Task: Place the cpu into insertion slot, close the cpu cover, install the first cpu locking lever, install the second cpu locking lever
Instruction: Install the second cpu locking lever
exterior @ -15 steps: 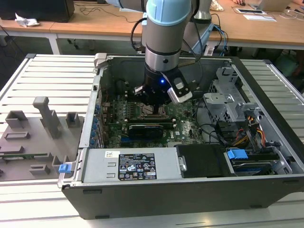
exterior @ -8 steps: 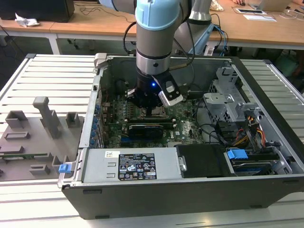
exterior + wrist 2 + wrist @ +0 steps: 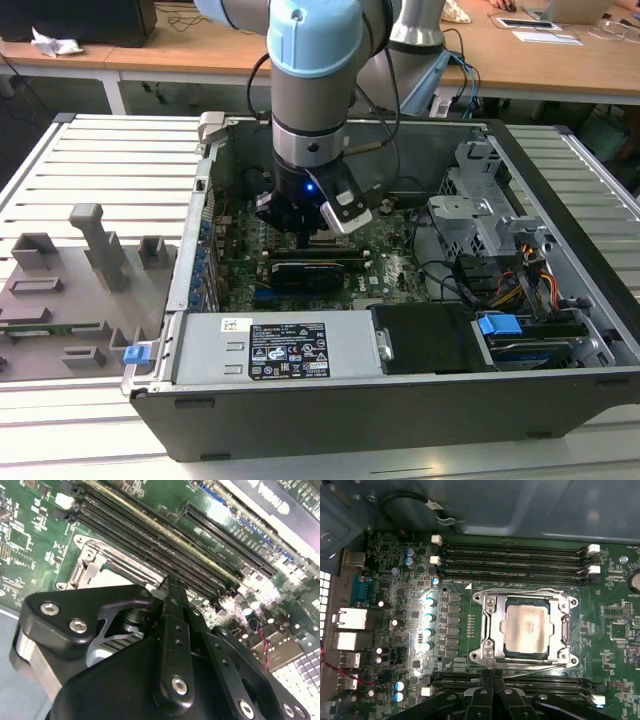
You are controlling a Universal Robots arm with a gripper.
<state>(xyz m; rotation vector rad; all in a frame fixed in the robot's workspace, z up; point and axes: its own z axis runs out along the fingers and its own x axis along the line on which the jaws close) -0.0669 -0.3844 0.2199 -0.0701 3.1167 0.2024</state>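
Note:
In the first wrist view the cpu (image 3: 527,630) lies flat in the insertion slot (image 3: 501,645), its silver face showing through the window of the cpu cover (image 3: 491,625), which lies down over it. One thin wire locking lever (image 3: 535,668) runs along the socket edge nearest the gripper, and another (image 3: 520,591) runs along the far edge. My gripper (image 3: 493,672) is shut, its tips pressed together at the end of the near lever. The second wrist view shows the shut gripper (image 3: 172,582) just beside the socket corner (image 3: 92,565). In the exterior view the gripper (image 3: 305,238) hangs low inside the open computer case.
Long black memory slots (image 3: 515,555) flank the socket on both sides. A black card (image 3: 305,270), the power supply (image 3: 290,350) and a metal drive cage (image 3: 480,215) crowd the case. A grey fixture tray (image 3: 70,290) lies at the exterior view's left.

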